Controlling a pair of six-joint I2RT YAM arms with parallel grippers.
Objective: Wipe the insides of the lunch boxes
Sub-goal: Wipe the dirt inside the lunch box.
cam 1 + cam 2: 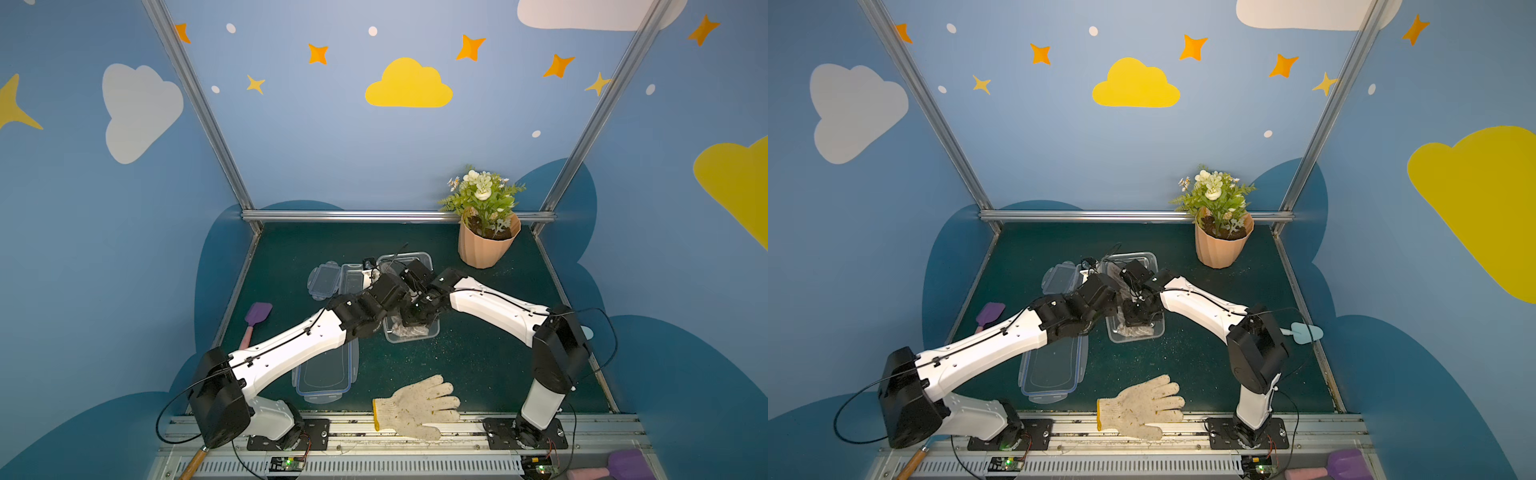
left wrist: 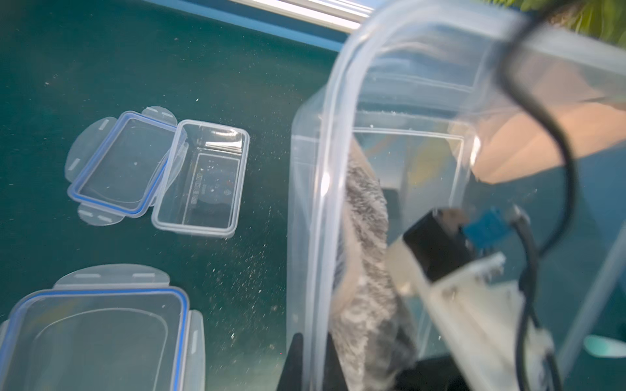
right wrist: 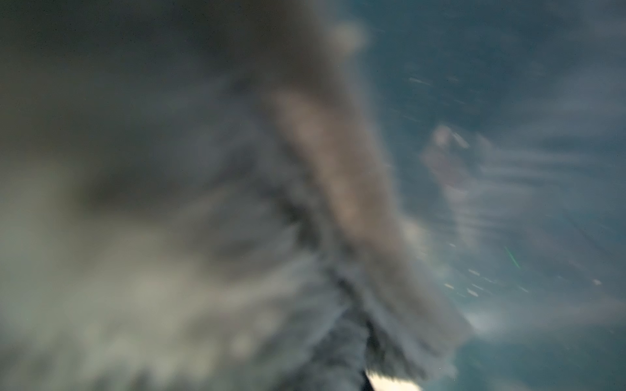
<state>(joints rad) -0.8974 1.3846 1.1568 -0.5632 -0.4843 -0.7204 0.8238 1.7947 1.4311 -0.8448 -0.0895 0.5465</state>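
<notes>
Here, on speckled green mat (image 1: 478, 365), left hand (image 2: 313, 365) clamps large lunch box (image 1: 415, 336), right hand (image 1: 411, 322) clamps cloth (image 2: 366, 270).

A ribbed peach flower pot (image 1: 484, 249) is seen at one o'clock on the green mat (image 1: 478, 365). A knitted glove (image 1: 415, 405) is laid at six o'clock, a purple spatula (image 1: 258, 313) at nine.

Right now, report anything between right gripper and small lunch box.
The right gripper holds a cloth inside the large lunch box; its wall and the left gripper shut on it stand before the small lunch box.
</notes>
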